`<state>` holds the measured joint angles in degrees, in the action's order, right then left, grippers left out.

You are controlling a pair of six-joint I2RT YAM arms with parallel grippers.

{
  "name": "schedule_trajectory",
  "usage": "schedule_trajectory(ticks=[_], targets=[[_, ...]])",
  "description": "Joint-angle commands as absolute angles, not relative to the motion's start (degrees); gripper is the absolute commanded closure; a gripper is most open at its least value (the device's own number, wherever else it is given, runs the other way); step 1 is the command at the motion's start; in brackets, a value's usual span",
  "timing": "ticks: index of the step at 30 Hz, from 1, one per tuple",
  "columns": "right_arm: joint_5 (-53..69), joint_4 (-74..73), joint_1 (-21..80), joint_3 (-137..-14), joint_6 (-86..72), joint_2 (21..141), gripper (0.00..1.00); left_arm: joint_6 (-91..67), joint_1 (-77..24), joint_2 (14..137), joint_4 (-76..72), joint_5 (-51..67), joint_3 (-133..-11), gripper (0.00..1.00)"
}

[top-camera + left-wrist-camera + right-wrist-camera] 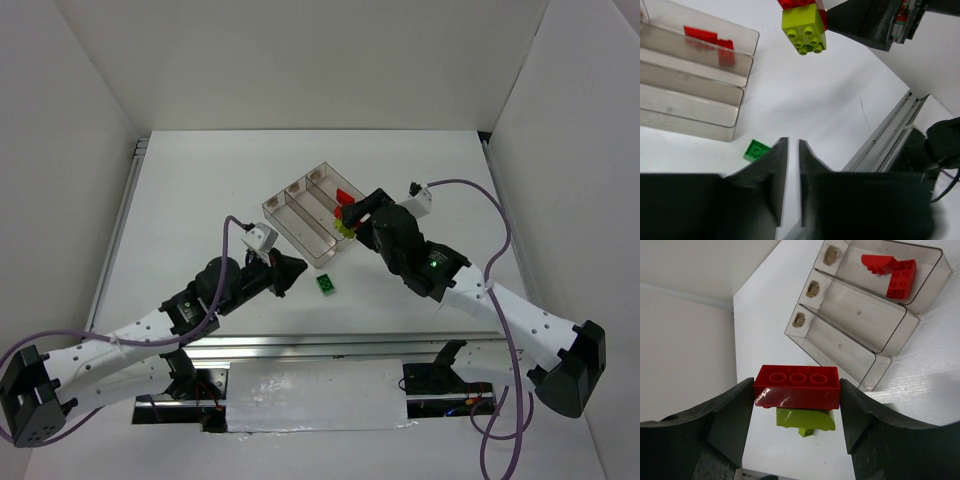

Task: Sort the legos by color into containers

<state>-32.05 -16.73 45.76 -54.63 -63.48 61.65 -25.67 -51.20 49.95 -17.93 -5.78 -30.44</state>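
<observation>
Your right jaws clamp a red brick (797,382) with a yellow-green brick (805,419) stuck beneath; your left jaws are together, near a green brick (756,150).

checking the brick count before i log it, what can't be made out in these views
Top external: the right gripper overlaps the right side of the tray, so anything under it is hidden.
Left wrist: the held red brick is cut off by the top edge; the left gripper hides part of the green brick.
Right wrist: the yellow-green brick sits mostly hidden under the red one.
</observation>
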Motion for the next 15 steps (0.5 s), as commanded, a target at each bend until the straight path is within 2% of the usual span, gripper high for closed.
schedule_trajectory(ticks=[1,3,4,5,6,15], targets=[[-30.07,-13.19,46.14,-56.08,-62.4,61.61,1.0,-25.4,-51.42,50.27,-17.05,-7.38,-33.13,0.65],[-29.45,-12.31,46.84,-54.94,-62.93,61.09,1.0,-25.58,-51.42,51.15,-17.75,-7.12,-33.92,0.34],[-29.18,-11.7,47.8,-54.76,-63.02,61.0,1.0,-25.92,-51.42,51.41,-19.06,-7.12,-34.01,0.15],[-29.01,-11.6,48.42,-54.58,-63.19,60.91,1.0,-25.93,-51.42,52.11,-20.03,-7.12,-34.01,0.05],[-28.74,-11.43,48.95,-54.67,-63.19,60.91,1.0,-25.93,-51.42,52.47,-21.08,-6.95,-34.1,0.01],[-26.46,-9.23,53.96,-55.28,-63.63,61.26,1.0,-25.31,-51.33,56.42,-29.0,-4.57,-35.68,0.0]])
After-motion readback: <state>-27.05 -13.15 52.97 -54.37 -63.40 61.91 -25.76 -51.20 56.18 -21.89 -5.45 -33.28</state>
